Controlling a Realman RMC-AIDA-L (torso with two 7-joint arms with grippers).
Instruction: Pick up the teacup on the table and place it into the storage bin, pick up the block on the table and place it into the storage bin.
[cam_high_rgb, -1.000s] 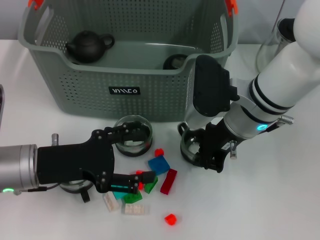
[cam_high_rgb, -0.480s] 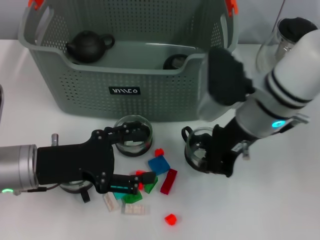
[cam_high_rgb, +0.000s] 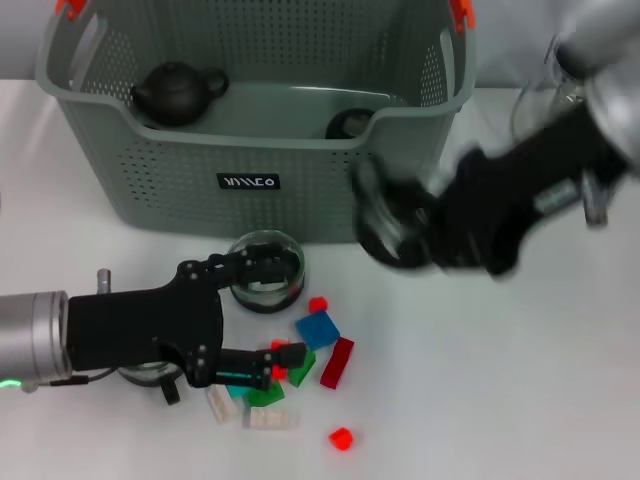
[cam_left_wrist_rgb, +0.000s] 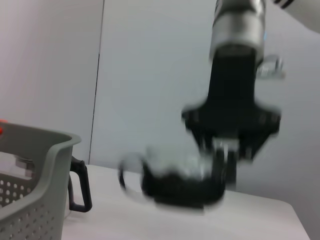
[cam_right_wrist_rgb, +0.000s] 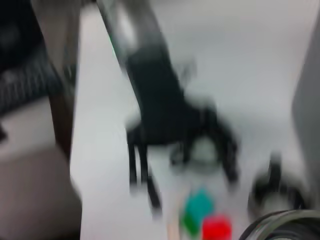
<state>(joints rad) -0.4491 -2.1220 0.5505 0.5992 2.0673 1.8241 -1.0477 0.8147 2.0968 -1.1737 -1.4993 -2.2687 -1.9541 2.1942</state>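
Right end effector (cam_high_rgb: 415, 232) grips the glass teacup (cam_high_rgb: 392, 225), airborne just in front of the storage bin (cam_high_rgb: 250, 150); the bin opening lies up and behind it. Left end effector (cam_high_rgb: 290, 355) sits above the blocks (cam_high_rgb: 318, 329), open and empty.

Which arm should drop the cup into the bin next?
Right. The right gripper holds the glass teacup lifted beside the storage bin front wall. The left gripper is well above the blocks.
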